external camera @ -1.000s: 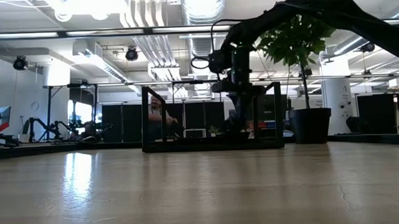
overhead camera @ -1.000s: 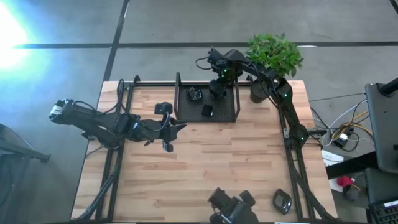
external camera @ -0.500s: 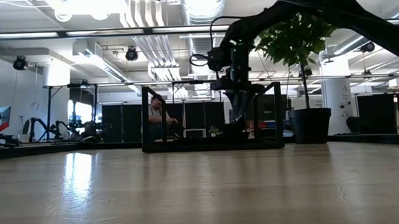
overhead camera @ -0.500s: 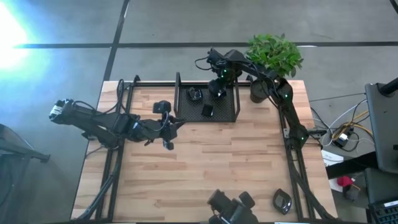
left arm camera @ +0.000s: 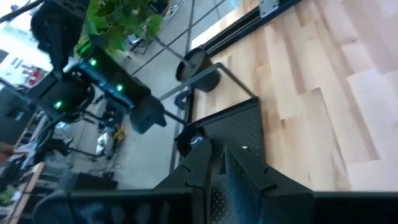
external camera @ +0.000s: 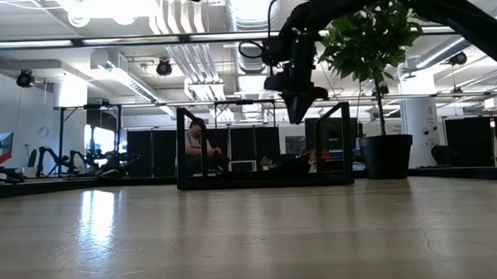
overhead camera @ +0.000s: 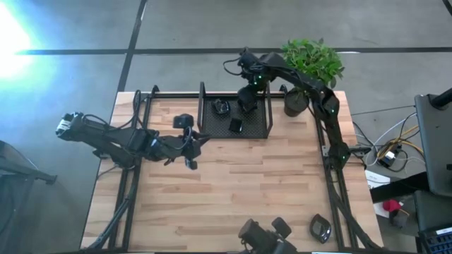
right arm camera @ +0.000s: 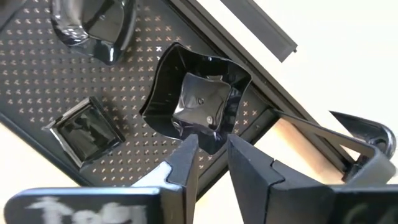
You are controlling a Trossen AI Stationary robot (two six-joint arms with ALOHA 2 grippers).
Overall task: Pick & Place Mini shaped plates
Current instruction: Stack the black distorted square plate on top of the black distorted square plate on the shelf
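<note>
1. A wavy-edged mini plate (right arm camera: 202, 102) is sitting on the floor of the black mesh tray (right arm camera: 37, 81), in the corner nearest the plant pot (overhead camera: 294, 103). A square mini plate (right arm camera: 87, 132) and a rounded one (right arm camera: 93, 25) are lying farther along the same tray floor, apart from each other, so that each can be taken singly.

2. The right gripper (right arm camera: 210, 146) is hanging directly over the near rim of the wavy-edged plate. Its fingers are standing a narrow gap apart with nothing between them, and the low view is showing the right gripper (external camera: 298, 113) up at the level of the tray's top rail, clear of the dishes.

3. Judging by that line-up, the arm is either preparing to pinch the plate's rim or is leaving a plate it has just set down; which of the two I cannot tell.

4. The left gripper (overhead camera: 191, 144) is waiting above the table beside the tray's side away from the plant pot, out of the working arm's way; its fingers (left arm camera: 245, 171) are looking nearly closed and empty.

5. One more mini plate is lying near the table edge farthest from the tray.
</note>
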